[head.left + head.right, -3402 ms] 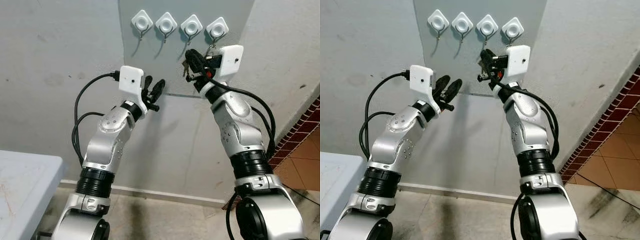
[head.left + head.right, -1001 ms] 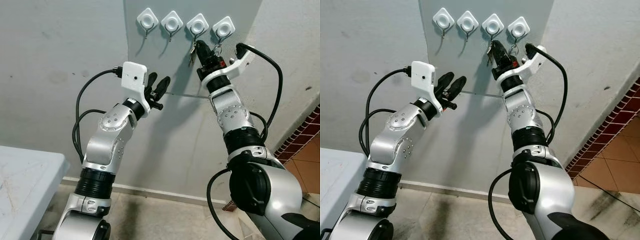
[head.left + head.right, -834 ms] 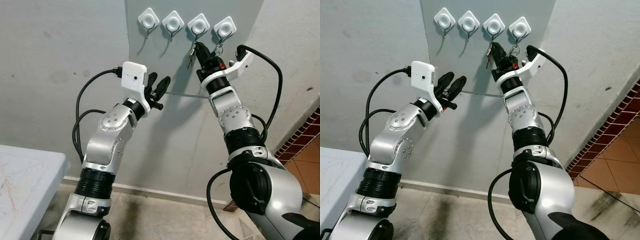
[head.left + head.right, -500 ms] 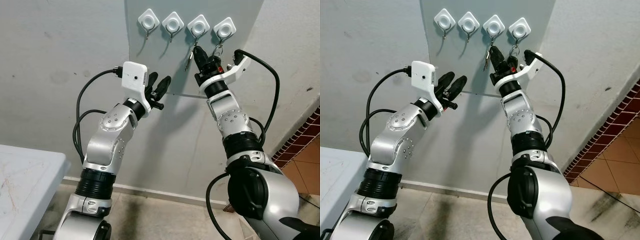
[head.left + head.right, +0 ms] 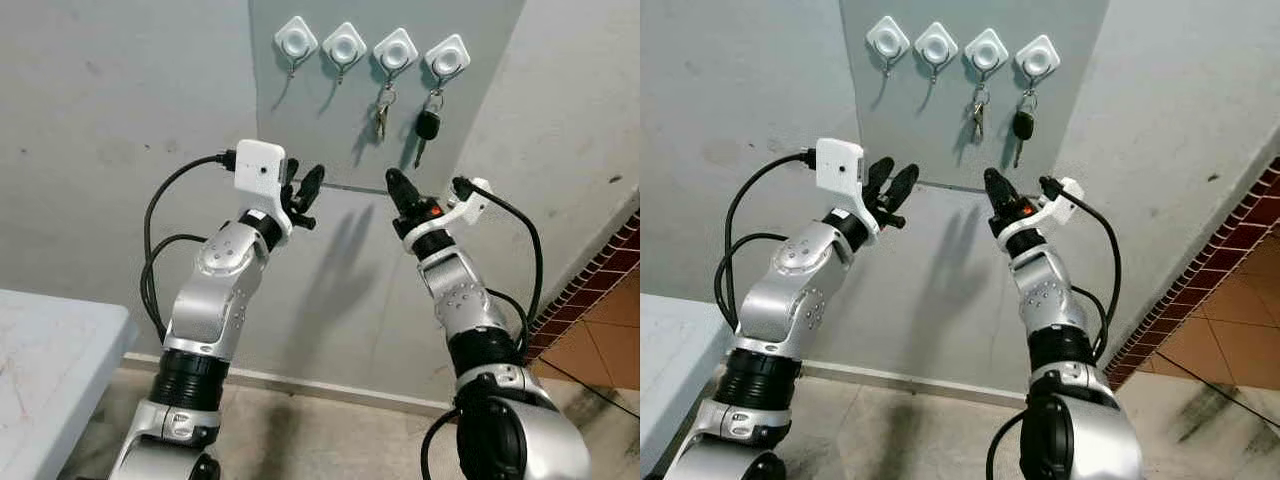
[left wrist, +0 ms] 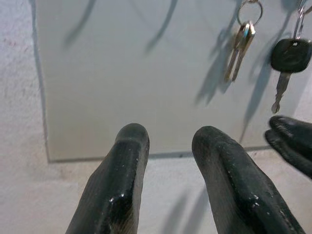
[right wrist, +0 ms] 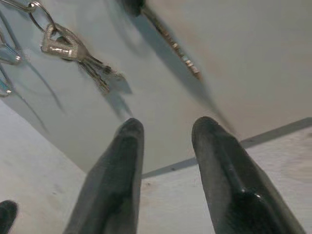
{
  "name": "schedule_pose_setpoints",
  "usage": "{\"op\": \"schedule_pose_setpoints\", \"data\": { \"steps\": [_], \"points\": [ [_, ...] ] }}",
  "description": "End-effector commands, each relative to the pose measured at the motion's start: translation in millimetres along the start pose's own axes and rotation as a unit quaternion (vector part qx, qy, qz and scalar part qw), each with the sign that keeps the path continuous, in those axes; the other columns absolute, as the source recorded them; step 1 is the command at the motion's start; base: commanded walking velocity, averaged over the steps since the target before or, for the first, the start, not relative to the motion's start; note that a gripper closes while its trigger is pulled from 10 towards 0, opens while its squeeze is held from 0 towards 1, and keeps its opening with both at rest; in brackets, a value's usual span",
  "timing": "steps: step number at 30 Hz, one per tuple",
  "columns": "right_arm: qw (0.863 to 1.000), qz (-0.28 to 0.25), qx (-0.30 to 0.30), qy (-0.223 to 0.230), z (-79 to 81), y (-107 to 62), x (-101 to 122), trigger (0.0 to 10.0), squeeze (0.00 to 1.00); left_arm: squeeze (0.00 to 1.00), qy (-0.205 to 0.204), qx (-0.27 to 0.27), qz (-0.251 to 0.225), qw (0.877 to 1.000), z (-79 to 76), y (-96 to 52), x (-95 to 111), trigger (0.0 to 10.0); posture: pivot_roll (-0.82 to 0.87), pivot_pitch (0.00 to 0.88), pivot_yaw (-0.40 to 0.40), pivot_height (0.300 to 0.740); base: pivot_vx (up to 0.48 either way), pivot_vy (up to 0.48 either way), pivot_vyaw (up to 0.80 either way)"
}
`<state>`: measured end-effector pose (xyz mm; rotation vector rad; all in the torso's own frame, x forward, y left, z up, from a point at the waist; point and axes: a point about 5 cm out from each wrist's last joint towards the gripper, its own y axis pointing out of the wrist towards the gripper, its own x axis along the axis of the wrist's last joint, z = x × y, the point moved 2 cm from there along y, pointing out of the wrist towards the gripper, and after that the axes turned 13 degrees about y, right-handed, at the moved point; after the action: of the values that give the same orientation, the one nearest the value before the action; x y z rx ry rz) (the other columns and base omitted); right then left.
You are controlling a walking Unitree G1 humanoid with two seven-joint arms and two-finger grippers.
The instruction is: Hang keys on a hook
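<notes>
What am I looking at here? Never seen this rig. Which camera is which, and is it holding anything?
It's a humanoid robot facing a wall panel with four white hooks. Two pictures come from a stereo camera on its head, looking over both silver arms. The other two come from cameras on each wrist, looking along that gripper's two black fingers. Silver keys hang on the third hook from the robot's left, a black car key on the fourth. The left gripper and right gripper are raised below the panel; both are open and hold nothing.

Two silver arms with black joint rings, looping black cables, white wrist camera boxes.
</notes>
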<state>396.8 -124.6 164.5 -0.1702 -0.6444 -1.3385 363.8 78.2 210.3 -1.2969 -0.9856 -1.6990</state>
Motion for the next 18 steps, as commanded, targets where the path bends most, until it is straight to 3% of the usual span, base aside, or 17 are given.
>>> {"op": "schedule_pose_setpoints", "data": {
  "steps": [1, 5, 8, 9, 18],
  "points": [
    [0.999, -0.018, 0.005, -0.031, 2.6, -2.1, 4.7, 10.0, 1.0, 0.0, 0.006, 0.005, 0.006, 1.0, 0.1, -0.8, -4.1, 10.0, 0.1, 0.0, -0.045, 0.74, 0.0, 0.0, 0.0],
    [0.997, -0.022, -0.002, -0.074, -1.9, -9.4, 0.4, 10.0, 1.0, 0.0, 0.011, 0.021, 0.018, 1.0, 2.7, -2.9, -11.5, 10.0, 0.09, 0.0, -0.04, 0.74, 0.0, 0.0, 0.0],
    [0.997, -0.023, -0.002, -0.073, -3.4, -12.1, -1.4, 10.0, 1.0, 0.0, 0.013, 0.026, 0.023, 0.999, 4.0, -4.0, -14.4, 10.0, 0.09, 0.0, -0.038, 0.74, 0.0, 0.0, 0.0],
    [0.997, -0.025, 0.001, -0.069, -3.4, -13.6, -2.0, 10.0, 0.0, 0.0, 0.014, 0.029, 0.026, 0.999, 5.0, -4.8, -16.4, 10.0, 0.09, 0.0, -0.034, 0.74, 0.0, 0.0, 0.0],
    [0.997, -0.034, 0.002, -0.074, -2.9, -14.5, 0.0, 10.0, 0.0, 0.0, 0.019, 0.041, 0.03, 0.999, 10.0, -3.5, -18.1, 10.0, 0.09, 0.0, -0.029, 0.74, 0.0, 0.0, 0.0]
  ]
}}
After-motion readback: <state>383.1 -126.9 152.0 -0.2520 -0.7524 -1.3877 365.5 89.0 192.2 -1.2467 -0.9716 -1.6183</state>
